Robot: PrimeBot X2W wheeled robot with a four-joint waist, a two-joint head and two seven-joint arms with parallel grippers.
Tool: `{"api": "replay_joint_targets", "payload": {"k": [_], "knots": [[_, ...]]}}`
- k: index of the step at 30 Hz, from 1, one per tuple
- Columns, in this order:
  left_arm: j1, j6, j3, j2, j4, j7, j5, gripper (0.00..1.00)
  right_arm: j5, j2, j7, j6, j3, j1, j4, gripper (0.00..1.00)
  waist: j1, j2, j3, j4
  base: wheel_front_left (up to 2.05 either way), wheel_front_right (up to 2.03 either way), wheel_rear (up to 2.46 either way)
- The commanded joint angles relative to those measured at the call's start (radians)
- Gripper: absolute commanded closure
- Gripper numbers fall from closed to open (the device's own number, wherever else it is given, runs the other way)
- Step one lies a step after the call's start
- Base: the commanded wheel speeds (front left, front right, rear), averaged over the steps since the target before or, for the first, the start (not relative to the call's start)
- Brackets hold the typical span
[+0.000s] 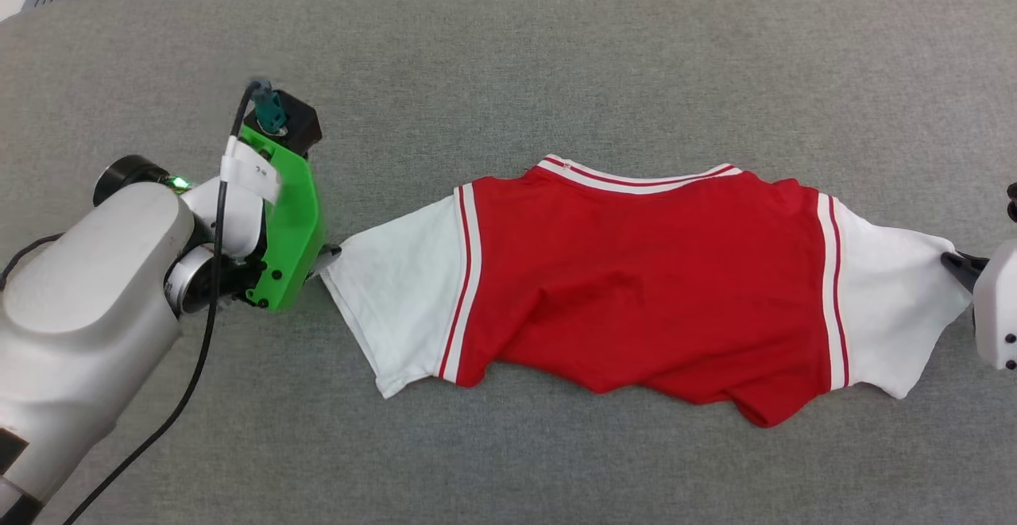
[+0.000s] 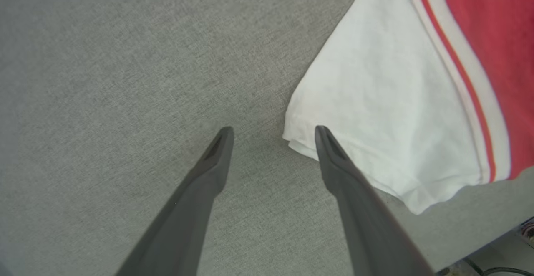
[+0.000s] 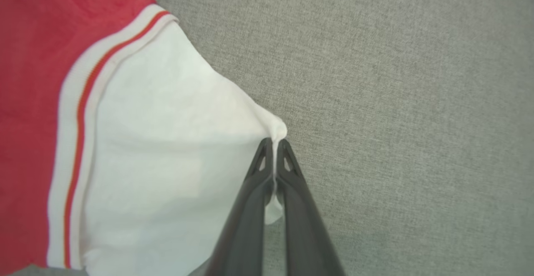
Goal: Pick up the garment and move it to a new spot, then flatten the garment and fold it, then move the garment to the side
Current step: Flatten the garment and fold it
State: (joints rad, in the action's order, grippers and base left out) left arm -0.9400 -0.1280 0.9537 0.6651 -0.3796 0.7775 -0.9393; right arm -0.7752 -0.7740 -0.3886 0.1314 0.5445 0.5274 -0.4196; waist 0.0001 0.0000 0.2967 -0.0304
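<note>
Right hand (image 3: 274,142) pinches a sleeve (image 3: 167,150) of the garment (image 1: 643,287), left hand (image 2: 273,128) (spread) by the other sleeve (image 2: 375,100)

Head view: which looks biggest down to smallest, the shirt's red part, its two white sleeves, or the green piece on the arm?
1. The shirt's red part.
2. The left sleeve and right sleeve: they look about alike, so no ranking between them.
3. The green piece, smallest, though it may sit nearer the camera.

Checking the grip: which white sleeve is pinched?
The robot's right sleeve: the right gripper is shut on its tip. The left sleeve lies free at the open left gripper.
</note>
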Motion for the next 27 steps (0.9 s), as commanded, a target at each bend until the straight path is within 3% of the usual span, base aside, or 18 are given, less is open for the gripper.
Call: {"api": "replay_joint_targets", "payload": {"k": [1, 11, 12, 21, 27], "knots": [[-0.023, -0.003, 0.021, -0.006, -0.014, 0.004, -0.018, 0.00, 0.008, 0.008, -0.004, -0.001, 0.001, 0.019, 0.004, 1.00, -0.0001, 0.0000, 0.016, -0.013, 0.00, 0.00, 0.00], [-0.027, -0.003, 0.212, -0.031, -0.113, -0.038, -0.057, 0.03, 0.025, 0.035, 0.005, -0.001, 0.027, 0.054, 0.000, 1.00, -0.0001, 0.0000, 0.057, -0.040, 0.00, 0.00, 0.00], [-0.027, -0.003, 0.225, -0.033, -0.116, -0.048, -0.063, 1.00, 0.025, 0.036, 0.006, -0.001, 0.030, 0.055, -0.003, 1.00, -0.0001, 0.0000, 0.056, -0.040, 0.00, 0.00, 0.00], [-0.052, -0.003, 0.268, -0.020, -0.133, -0.188, -0.095, 1.00, 0.027, 0.023, 0.055, -0.001, 0.048, 0.061, -0.015, 1.00, -0.0001, 0.0000, -0.008, -0.018, 0.00, 0.00, 0.00], [-0.096, -0.003, 0.252, 0.029, -0.106, -0.379, -0.074, 1.00, 0.041, -0.002, 0.125, -0.001, 0.039, 0.071, 0.004, 1.00, -0.0001, 0.0000, -0.070, 0.003, 0.00, 0.00, 0.00]]}}
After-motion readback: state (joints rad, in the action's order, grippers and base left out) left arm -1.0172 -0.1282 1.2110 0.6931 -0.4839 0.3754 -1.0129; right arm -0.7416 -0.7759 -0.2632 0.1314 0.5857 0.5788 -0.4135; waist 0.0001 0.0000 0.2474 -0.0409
